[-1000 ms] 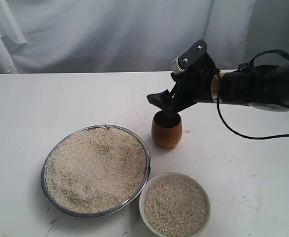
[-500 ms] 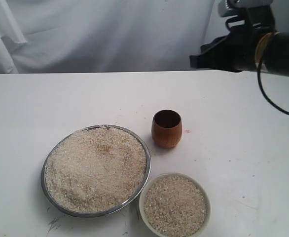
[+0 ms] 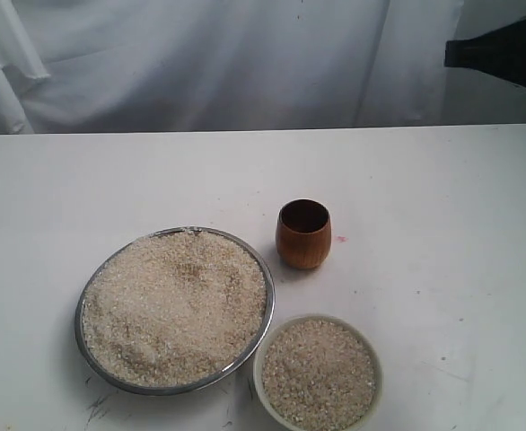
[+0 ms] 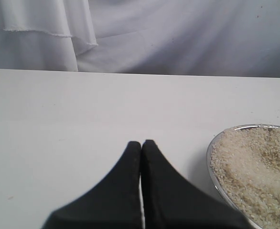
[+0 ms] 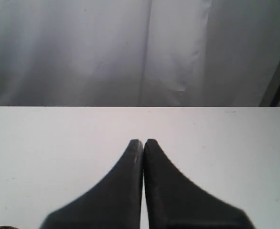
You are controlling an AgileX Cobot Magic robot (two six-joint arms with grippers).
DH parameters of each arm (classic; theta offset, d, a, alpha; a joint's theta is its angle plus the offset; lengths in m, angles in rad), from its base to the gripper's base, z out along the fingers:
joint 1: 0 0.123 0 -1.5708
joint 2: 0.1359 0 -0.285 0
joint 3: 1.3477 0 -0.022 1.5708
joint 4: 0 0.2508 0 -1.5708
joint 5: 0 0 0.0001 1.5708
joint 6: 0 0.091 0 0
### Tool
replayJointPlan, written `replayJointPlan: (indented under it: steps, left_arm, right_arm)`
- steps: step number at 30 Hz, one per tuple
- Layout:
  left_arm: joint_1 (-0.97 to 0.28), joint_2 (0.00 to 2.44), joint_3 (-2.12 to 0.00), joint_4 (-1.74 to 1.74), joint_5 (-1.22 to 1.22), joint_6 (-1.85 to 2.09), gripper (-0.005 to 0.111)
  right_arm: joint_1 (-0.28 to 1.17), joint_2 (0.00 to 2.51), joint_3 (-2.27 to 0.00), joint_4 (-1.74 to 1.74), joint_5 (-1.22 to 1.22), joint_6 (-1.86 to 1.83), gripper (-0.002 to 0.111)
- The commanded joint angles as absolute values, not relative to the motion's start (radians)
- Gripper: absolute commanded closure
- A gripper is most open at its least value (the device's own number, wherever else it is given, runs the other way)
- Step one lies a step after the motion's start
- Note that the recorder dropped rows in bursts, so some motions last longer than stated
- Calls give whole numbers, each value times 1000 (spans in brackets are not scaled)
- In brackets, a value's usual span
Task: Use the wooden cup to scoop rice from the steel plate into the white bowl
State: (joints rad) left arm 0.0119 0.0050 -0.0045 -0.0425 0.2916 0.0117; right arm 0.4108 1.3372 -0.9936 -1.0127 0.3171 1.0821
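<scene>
Table (image 3: 442, 269): white, flat, backed by a white curtain (image 3: 200, 63). Plate (image 3: 270, 305): steel, round, shallow, set on the table left of centre and toward the near edge in the exterior view. It is heaped with rice (image 3: 173, 305) almost out to the rim. Bowl (image 3: 258, 366): white, thick-rimmed, placed just beside the plate's near right rim; whether the two touch cannot be told. It is filled with rice close to its rim. Cup (image 3: 303, 235): reddish-brown wood, stood upright with its mouth up and its inside dark. It is set free on the table behind the bowl and just beside the plate's right rim, apart from both. Contents cannot be told. Pink mark (image 3: 341, 239): small, noted on the table just right of the cup. Left gripper (image 4: 141, 143): black fingers pressed together tip to tip, nothing held. It is hung over bare table, with the plate's rim and rice seen near it in the left wrist view. Right gripper (image 5: 143, 142): fingers likewise closed tip to tip, nothing held, over bare table and faced toward the curtain. Right arm (image 3: 505, 49): only a dark part is seen, at the upper right corner of the exterior view, well apart from the cup.
</scene>
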Motion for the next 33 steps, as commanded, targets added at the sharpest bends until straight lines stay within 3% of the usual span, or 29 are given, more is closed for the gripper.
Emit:
replayJointPlan:
  steps: [1, 9, 17, 29, 33]
  left_arm:
    - [10, 0, 0, -43, 285, 9, 107]
    - [10, 0, 0, -43, 285, 9, 107]
    - [10, 0, 0, -43, 285, 9, 107]
    - [10, 0, 0, -43, 285, 9, 107]
    - [10, 0, 0, -43, 285, 9, 107]
  right_arm:
    - [426, 1307, -982, -1007, 269, 1032, 108]
    - [368, 1078, -862, -1012, 266, 1024, 108]
    - [170, 653, -560, -1003, 240, 1046, 108]
    - [173, 332, -323, -988, 191, 1026, 108]
    - [176, 302, -289, -546, 251, 571, 108]
